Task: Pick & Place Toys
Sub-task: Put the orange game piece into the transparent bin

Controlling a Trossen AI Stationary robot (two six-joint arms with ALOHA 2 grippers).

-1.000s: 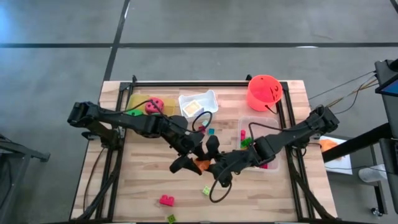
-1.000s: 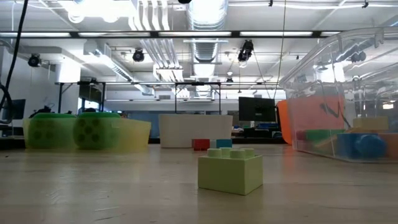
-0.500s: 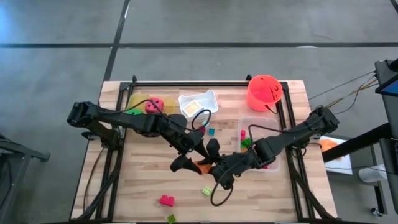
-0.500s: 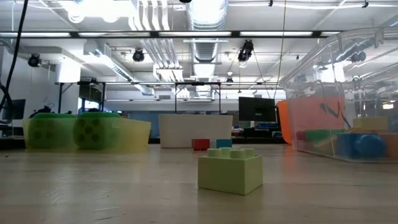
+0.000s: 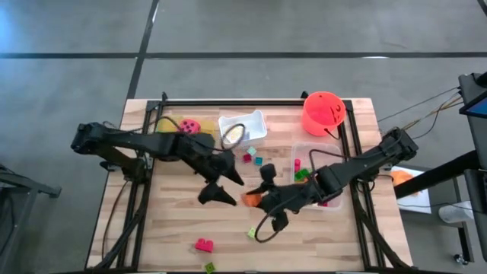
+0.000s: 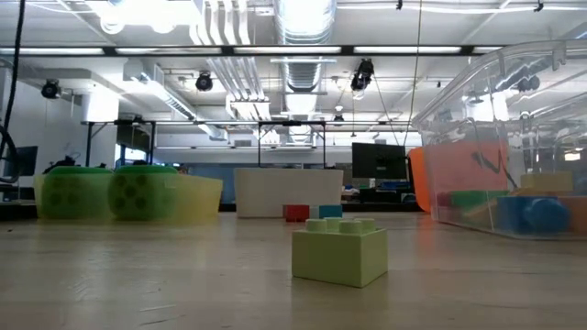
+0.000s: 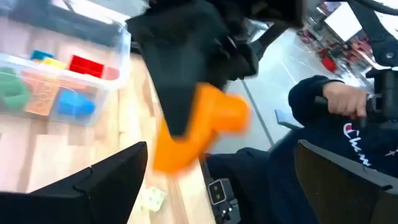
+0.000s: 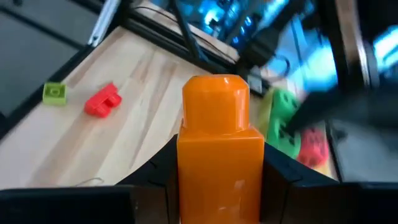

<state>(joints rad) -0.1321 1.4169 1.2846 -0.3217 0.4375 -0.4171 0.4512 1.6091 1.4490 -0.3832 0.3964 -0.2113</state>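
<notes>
An orange brick (image 5: 249,199) hangs above the middle of the table, and my right gripper (image 5: 259,200) is shut on it. In the right wrist view the brick (image 8: 219,124) juts out past the fingers, stud end forward. Just left of it, my left gripper (image 5: 221,188) stands open and holds nothing; its wrist view looks at the brick (image 7: 199,127) from a short distance. Loose bricks rest flat on the table: a pink one (image 5: 203,244), a light green one (image 5: 251,233) and a green one (image 5: 209,267). My right gripper pinches the orange brick between its two fingers, on two opposite sides (image 8: 186,158) of its rear half. The fingers come slanting down from the table's right side. The brick is lifted clear of the table and its stud end points away from the gripper.
A yellow tray (image 5: 169,122) with green and pink dice, a white tray (image 5: 255,120) and an orange-red bucket (image 5: 323,113) stand along the far edge. A clear tray (image 5: 303,150) of bricks sits at the right. A seated person (image 7: 336,124) shows beyond the table.
My left gripper has drawn back from the orange brick toward the table's left edge and risen a little. The brick stays in my right gripper, which has rolled at the wrist and otherwise kept its place.
</notes>
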